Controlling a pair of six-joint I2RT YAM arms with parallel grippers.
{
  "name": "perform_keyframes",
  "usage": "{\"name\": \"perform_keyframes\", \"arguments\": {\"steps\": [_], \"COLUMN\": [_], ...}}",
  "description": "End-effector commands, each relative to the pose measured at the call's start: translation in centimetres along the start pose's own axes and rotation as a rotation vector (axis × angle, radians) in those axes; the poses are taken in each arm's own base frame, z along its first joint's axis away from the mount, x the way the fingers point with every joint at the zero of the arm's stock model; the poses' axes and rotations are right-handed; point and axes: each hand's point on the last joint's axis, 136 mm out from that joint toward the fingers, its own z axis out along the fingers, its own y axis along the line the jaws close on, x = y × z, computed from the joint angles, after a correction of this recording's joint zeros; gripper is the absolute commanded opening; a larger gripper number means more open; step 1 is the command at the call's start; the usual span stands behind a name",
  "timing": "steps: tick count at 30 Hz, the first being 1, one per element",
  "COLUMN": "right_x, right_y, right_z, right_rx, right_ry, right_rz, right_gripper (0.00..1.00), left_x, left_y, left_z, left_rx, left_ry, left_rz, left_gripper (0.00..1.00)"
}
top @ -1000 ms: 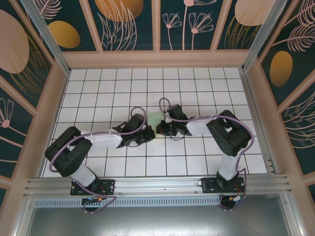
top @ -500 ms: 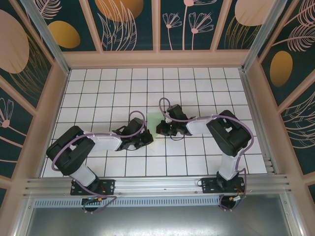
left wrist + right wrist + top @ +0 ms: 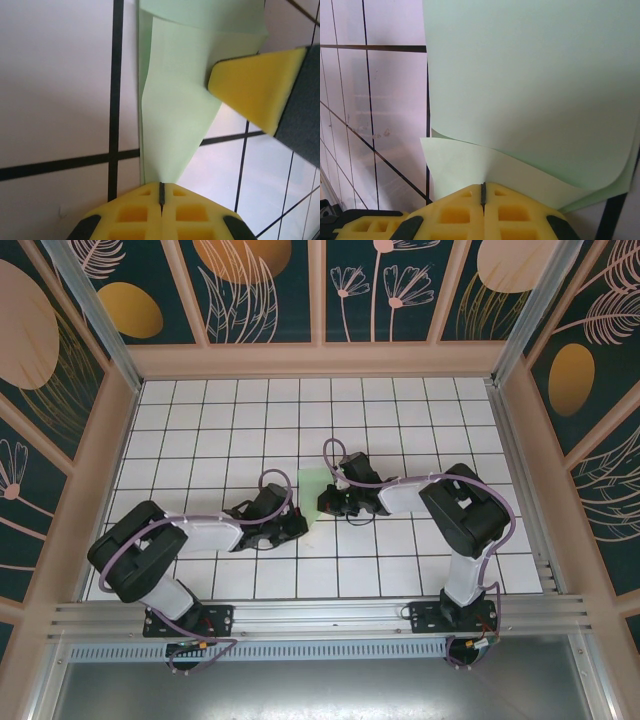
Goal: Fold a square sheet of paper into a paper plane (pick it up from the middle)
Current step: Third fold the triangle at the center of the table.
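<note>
The pale mint-green sheet of paper (image 3: 311, 490) lies folded on the white grid table, in the gap between my two grippers. My left gripper (image 3: 301, 528) sits at its near end, shut on a narrow tapering end of the paper (image 3: 177, 115), which runs into the seam of the yellow pads (image 3: 135, 215). My right gripper (image 3: 323, 505) is at the sheet's right edge, shut on a curled-up lower layer (image 3: 470, 162) beneath the broad top layer (image 3: 535, 85). In the left wrist view, a right fingertip (image 3: 252, 87) rests against the paper's right side.
The white tiled table (image 3: 210, 430) is boxed in by low peach walls (image 3: 320, 360) at the back and both sides. An aluminium rail (image 3: 320, 615) runs along the near edge, where both arm bases are bolted.
My left gripper has drawn back toward the near edge and slightly left, with the paper's end in it. More of the green paper now shows. The right arm has stayed put.
</note>
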Motion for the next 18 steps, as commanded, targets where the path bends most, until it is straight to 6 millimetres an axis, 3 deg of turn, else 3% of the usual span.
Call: {"name": "perform_keyframes", "arguments": {"steps": [1, 4, 10, 14, 18], "right_x": [2.8, 2.9, 3.1, 3.4, 3.5], "right_y": [-4.8, -4.9, -4.8, -4.6, -4.0], "right_z": [0.7, 0.7, 0.5, 0.3, 0.1], "right_rx": [0.162, 0.164, 0.159, 0.146, 0.124], "right_ry": [0.070, 0.070, 0.063, 0.054, 0.047], "right_rz": [0.087, 0.096, 0.127, 0.166, 0.190], "right_gripper": [0.00, 0.00, 0.00, 0.00, 0.00], "left_x": [3.3, 2.8, -1.1, -1.8, -1.5], "left_y": [2.3, 1.6, -2.3, -3.6, -2.8], "left_z": [-0.7, -1.4, -3.0, -2.2, -0.5], "left_rx": [-0.080, -0.077, 0.008, 0.073, 0.035], "left_ry": [0.121, 0.101, -0.082, -0.103, -0.064], "left_rz": [0.066, 0.113, 0.108, 0.073, 0.059], "left_gripper": [0.00, 0.00, 0.00, 0.00, 0.00]}}
